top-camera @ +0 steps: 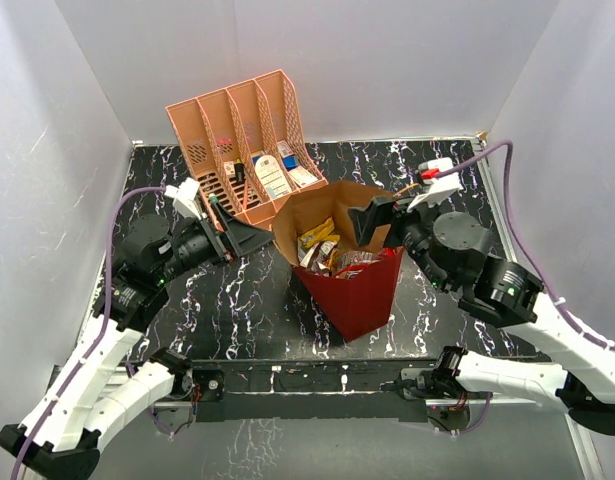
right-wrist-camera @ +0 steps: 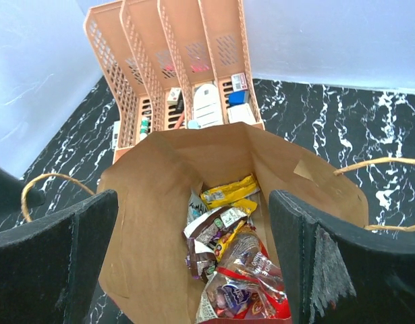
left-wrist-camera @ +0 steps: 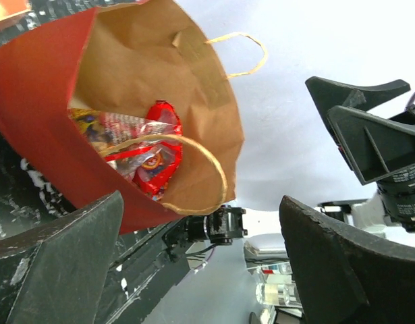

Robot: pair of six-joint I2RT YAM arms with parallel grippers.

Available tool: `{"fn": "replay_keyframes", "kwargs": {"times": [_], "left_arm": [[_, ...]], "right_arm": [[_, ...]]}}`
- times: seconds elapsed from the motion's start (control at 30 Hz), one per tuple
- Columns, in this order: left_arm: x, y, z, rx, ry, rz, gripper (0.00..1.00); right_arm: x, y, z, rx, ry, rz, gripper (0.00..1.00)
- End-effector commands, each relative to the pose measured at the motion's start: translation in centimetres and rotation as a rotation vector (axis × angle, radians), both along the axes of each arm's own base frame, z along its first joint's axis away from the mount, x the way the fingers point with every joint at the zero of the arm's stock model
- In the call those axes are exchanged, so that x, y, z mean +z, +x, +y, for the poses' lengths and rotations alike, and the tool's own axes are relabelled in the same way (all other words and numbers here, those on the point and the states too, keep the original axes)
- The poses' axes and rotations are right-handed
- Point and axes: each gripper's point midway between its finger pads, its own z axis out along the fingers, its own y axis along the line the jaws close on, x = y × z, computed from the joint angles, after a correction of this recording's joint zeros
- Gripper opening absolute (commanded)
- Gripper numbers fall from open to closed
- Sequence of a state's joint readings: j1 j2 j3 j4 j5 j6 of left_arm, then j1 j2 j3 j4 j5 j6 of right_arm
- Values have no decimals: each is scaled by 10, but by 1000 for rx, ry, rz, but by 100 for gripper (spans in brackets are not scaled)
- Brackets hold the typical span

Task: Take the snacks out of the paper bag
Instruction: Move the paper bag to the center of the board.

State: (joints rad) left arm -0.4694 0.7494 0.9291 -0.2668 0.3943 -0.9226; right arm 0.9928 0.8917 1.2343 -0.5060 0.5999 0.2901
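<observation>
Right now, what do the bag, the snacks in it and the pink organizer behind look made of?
Paper bag: matte paper, creased, red outside and kraft brown inside. Snacks: likely plastic or foil film, glossy and crinkled. Organizer: probably rigid plastic, salmon pink, with moulded slotted walls.

Matt paper bag (right-wrist-camera: pixel 153 223), glossy crinkly snacks (right-wrist-camera: pixel 237 266)

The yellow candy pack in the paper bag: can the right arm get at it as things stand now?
Probably yes. The right gripper is open and faces the open mouth of the paper bag; the yellow candy pack lies on top of the snacks, uncovered. Its spread fingers might catch the bag's walls.
</observation>
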Motion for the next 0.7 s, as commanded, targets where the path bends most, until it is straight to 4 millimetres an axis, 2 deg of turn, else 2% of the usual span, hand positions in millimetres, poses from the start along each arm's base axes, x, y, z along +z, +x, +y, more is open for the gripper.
{"fn": "replay_keyframes", "kwargs": {"times": [0.0,0.13,0.37,0.67], "left_arm": [[27,-13,-22,-154,-136,-58,98],[44,-16,-31,-214,-229,-93,96],[47,-7,-46,-234,-286,-86,85],[20,2,-73,-222,-263,-20,71]], "right_arm": [[46,-16,-16,48,57,-109,98],[47,-15,-26,3,70,-110,98],[49,-17,-27,14,89,-126,98],[54,-16,-30,-6,104,-142,98]]}}
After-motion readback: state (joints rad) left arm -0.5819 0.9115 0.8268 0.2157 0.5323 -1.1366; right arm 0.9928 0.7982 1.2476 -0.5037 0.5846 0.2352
